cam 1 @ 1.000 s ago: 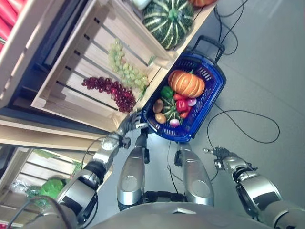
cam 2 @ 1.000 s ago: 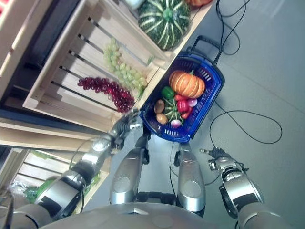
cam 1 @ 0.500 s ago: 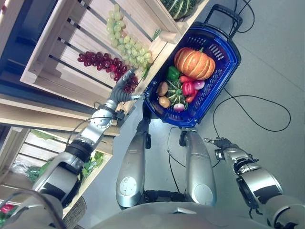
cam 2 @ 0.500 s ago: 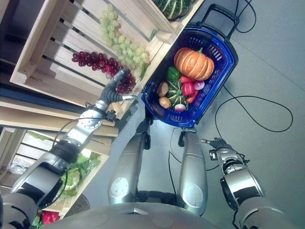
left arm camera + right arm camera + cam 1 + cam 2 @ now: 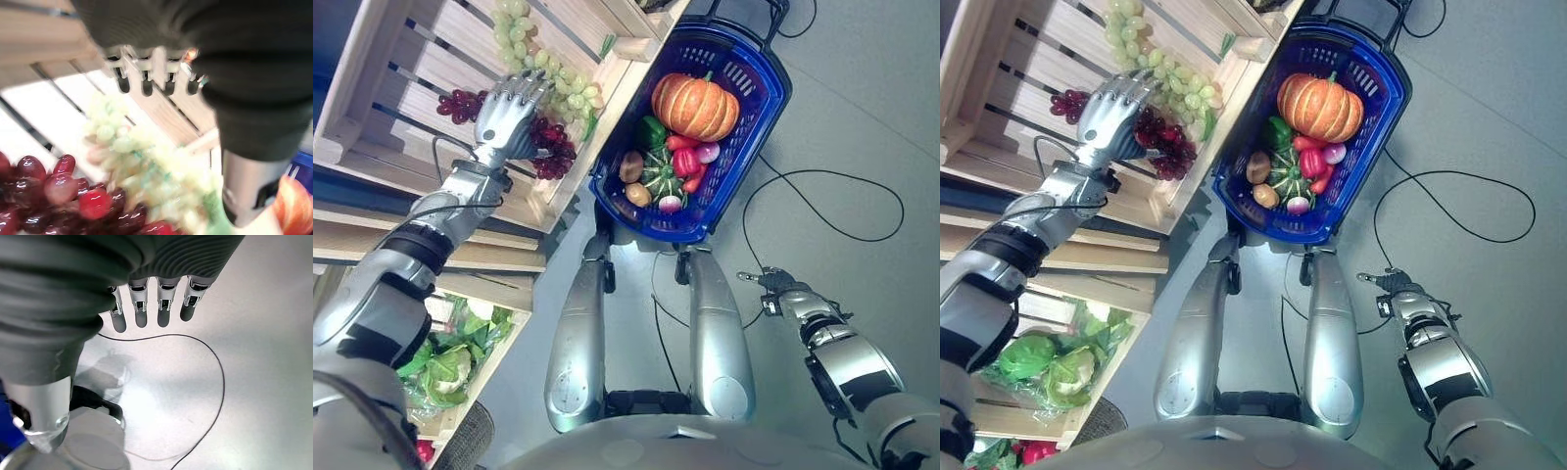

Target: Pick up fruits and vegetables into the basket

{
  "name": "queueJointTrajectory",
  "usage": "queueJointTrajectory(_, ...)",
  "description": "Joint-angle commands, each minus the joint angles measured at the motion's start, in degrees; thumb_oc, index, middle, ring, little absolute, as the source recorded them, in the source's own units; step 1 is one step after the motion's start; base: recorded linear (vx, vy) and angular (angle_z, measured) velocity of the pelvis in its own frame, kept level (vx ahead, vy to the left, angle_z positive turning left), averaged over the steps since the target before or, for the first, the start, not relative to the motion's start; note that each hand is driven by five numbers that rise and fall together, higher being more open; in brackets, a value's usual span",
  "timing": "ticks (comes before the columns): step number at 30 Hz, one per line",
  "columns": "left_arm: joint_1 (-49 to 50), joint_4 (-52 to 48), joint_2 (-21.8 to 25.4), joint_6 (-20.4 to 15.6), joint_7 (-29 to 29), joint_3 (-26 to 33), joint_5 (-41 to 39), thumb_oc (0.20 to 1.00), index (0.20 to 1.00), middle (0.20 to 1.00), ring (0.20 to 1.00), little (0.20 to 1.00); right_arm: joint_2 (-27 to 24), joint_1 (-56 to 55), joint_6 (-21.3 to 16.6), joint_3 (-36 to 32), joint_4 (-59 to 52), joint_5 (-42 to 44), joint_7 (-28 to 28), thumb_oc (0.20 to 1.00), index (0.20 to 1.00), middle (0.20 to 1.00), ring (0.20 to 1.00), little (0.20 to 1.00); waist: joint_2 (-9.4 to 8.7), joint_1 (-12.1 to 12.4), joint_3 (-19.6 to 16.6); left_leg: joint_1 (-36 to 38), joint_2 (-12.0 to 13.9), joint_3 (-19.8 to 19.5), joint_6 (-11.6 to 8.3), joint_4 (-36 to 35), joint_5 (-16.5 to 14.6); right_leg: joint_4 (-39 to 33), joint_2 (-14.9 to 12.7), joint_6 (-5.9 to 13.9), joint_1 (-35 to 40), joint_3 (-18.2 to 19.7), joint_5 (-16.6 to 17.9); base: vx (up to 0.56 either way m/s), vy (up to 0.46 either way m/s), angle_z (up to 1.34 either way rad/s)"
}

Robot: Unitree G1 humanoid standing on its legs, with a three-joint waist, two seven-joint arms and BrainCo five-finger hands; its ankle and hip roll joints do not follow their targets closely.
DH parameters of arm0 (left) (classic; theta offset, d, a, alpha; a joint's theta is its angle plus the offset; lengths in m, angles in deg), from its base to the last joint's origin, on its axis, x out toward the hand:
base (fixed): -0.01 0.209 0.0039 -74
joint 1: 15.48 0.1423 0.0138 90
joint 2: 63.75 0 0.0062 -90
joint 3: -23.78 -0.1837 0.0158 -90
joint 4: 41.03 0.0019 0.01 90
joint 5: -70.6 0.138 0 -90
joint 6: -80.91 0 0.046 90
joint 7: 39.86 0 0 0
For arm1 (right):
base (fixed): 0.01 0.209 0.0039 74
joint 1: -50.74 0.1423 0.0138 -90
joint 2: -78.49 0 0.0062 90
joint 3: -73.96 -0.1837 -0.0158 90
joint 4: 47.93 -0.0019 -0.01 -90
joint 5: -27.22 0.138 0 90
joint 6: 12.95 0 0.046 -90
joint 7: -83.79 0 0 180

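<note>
My left hand [image 5: 509,110] reaches into the slatted wooden crate [image 5: 372,93] and hovers open over the grapes. Its straight fingers [image 5: 157,68] spread above the purple grape bunch [image 5: 551,157] and the green grape bunch [image 5: 566,90]. Close under this hand lie purple grapes [image 5: 58,196] and green grapes [image 5: 142,156]. The blue basket [image 5: 656,225] stands on the floor beside the crate. It holds an orange pumpkin [image 5: 695,106], a green pepper [image 5: 652,132], a red pepper [image 5: 685,162], a small striped squash [image 5: 658,181] and other small produce. My right hand [image 5: 771,284] hangs open low at the right, over bare floor.
A lower crate holds leafy greens [image 5: 445,362]. The basket's black handle [image 5: 773,8] sticks out at its far end. Grey floor [image 5: 862,117] stretches to the right of the basket.
My left hand has moved from the crate's front edge to a spot right over the grapes, fingers spread. The camera has shifted. The right hand has moved slightly down and sideways.
</note>
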Motion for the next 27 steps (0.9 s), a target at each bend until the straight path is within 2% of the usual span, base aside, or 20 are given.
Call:
queueJointTrajectory(1, -2.2, 1.73, 1.93, 0.65, 1.29, 0.93, 4.56, 1.0, 1.0, 1.0, 1.0, 1.0, -2.3, -2.67, 0.5, 1.1, -0.3, 1.08, 0.52, 1.0, 1.0, 1.0, 1.0, 1.0, -0.25, -0.1, -1.42, -2.44, 1.12, 0.25, 0.14, 10.27, -7.38, -1.43, -0.18, 3.07, 1.75, 0.39, 2.66, -0.01, 0.012, -0.07)
queueJointTrajectory(6, -4.02, 4.06, 1.42, 1.08, -2.82, -1.18, 5.81, 1.0, 1.0, 1.0, 1.0, 1.0, -2.71, -1.47, 1.15, 1.25, -0.43, 0.55, 0.22, 1.0, 1.0, 1.0, 1.0, 1.0, -0.22, -0.68, -1.42, -2.67, 1.29, 0.49, -0.11, 10.05, -7.2, -1.57, -0.04, 2.98, 1.43, 0.5, 2.64, -0.01, 0.011, -0.01)
queueJointTrajectory(7, -4.88, 5.15, 1.22, 0.81, -5.45, -2.11, 6.27, 1.0, 1.0, 1.0, 1.0, 1.0, -2.99, -0.92, 1.51, 1.31, -0.48, 0.3, -0.07, 1.0, 1.0, 1.0, 1.0, 1.0, -0.22, -0.93, -1.42, -2.62, 1.33, 0.7, -0.21, 9.81, -7.11, -1.82, -0.03, 2.98, 1.47, 0.53, 2.67, 0.0, 0.0, 0.0)
queueJointTrajectory(12, -5.01, 6.89, 0.37, 0.48, -11.39, -3.5, 5.47, 1.0, 1.0, 1.0, 1.0, 1.0, -3.33, 0.05, 2.06, 1.61, -0.37, -0.22, -0.51, 1.0, 1.0, 1.0, 1.0, 1.0, -0.2, -1.37, -1.42, -2.76, 1.68, 1.3, -0.46, 9.82, -7.09, -1.75, -0.01, 2.87, 1.25, 0.56, 2.56, 0.0, 0.025, -0.07)
queueJointTrajectory(18, -2.46, 8.77, -0.88, 1.23, -14.26, -3.08, 5.64, 1.0, 1.0, 1.0, 1.0, 1.0, -3.49, 0.39, 1.67, 1.78, 0.1, -0.46, -0.8, 1.0, 1.0, 1.0, 1.0, 1.0, -0.29, -1.36, -1.42, -3.16, 1.98, 1.33, -0.64, 10.02, -7.05, -1.51, 0.21, 2.69, 0.93, 0.74, 2.31, 0.01, 0.008, -0.03)
queueJointTrajectory(27, -0.42, 10.33, -1.92, 0.98, -15.4, -3.02, 5.46, 1.0, 1.0, 1.0, 1.0, 1.0, -3.53, 0.8, 2.35, 1.86, -0.53, -0.48, -0.63, 1.0, 1.0, 1.0, 1.0, 1.0, -0.38, -1.14, -1.42, -3.63, 2.13, 1.23, -0.75, 9.58, -6.72, -1.72, 0.63, 2.75, 0.54, 0.81, 2.3, 0.0, 0.0, 0.0)
